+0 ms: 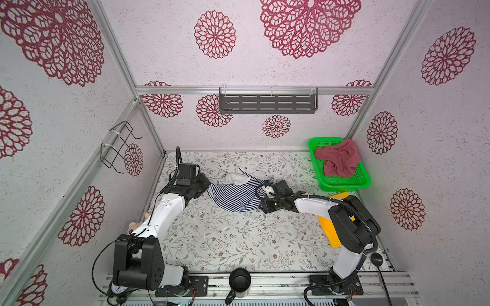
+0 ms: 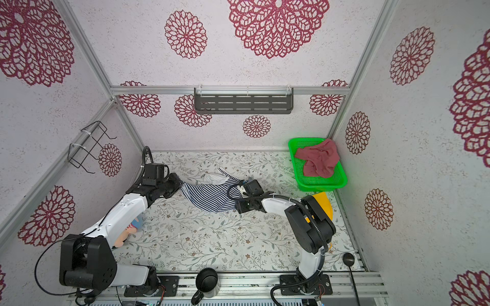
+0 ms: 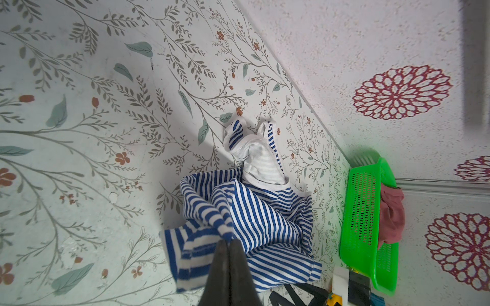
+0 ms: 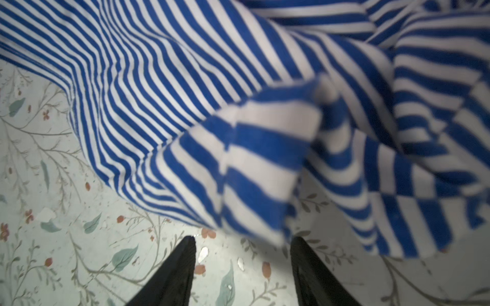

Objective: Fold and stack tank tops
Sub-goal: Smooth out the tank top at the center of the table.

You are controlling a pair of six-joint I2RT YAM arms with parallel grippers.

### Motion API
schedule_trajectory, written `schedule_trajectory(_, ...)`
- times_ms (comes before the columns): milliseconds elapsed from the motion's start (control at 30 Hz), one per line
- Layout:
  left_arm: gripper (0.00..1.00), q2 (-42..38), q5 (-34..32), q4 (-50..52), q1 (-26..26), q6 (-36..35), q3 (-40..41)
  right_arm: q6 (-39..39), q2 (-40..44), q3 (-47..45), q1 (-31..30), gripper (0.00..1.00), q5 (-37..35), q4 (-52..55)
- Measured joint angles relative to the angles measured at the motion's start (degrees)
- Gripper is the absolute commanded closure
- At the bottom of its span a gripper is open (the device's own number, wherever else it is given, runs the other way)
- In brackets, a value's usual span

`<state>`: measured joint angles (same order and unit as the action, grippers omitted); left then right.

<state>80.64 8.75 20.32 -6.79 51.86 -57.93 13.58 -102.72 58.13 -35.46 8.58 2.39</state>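
Striped tank top (image 1: pixel 236 197) is cloth, basket (image 1: pixel 342 186) glossy plastic.

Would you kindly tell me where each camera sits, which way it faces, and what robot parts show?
Top views: overhead, looking down at the table; left arm and right arm show.
Left wrist: behind the left hand, shut on the striped tank top, facing the basket.
Right wrist: behind the open right hand, facing that top closely.
Shared: every view shows that top.

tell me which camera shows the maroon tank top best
The top views: both show the maroon tank top from above, crumpled in the green basket. The left wrist view catches only a part of it behind the basket's wall. The right wrist view misses it.
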Motion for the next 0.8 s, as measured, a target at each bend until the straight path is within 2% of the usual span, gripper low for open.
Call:
schedule_trajectory(267, 1.00, 0.02, 0.02, 0.02, 0.04, -0.31, 0.00, 0.94, -3.17, 0.35, -0.39, 0.51, -3.32, -2.97)
schedule_trajectory(367, 1.00, 0.02, 0.02, 0.02, 0.04, -0.44, 0.00, 1.51, -3.17, 0.46, -0.50, 0.58, -3.37, -3.06)
schedule_trajectory(433, 1.00, 0.02, 0.02, -0.02, 0.04, -0.44, 0.00, 1.73, -3.17, 0.44, -0.55, 0.68, -3.34, -3.04)
schedule_trajectory(500, 1.00, 0.02, 0.02, -0.11, 0.04, -0.48, 0.00, 2.34, -3.17, 0.44, -0.59, 0.86, -3.32, -3.06)
schedule_trajectory(567, 1.00, 0.04, 0.00, -0.13, 0.07, -0.70, 0.00, 2.64, -3.17, 0.44, -0.59, 0.99, -3.21, -2.89)
schedule_trajectory(700, 1.00, 0.09, -0.26, 1.05, 0.07, -2.01, -1.14, 2.62, -2.10, 1.16, -0.59, 1.00, -3.41, 0.74)
schedule_trajectory(800, 1.00, 0.07, -0.90, 3.50, 0.04, -4.26, -5.20, 2.45, 0.96, 3.69, -0.59, 1.00, -3.78, 6.78)
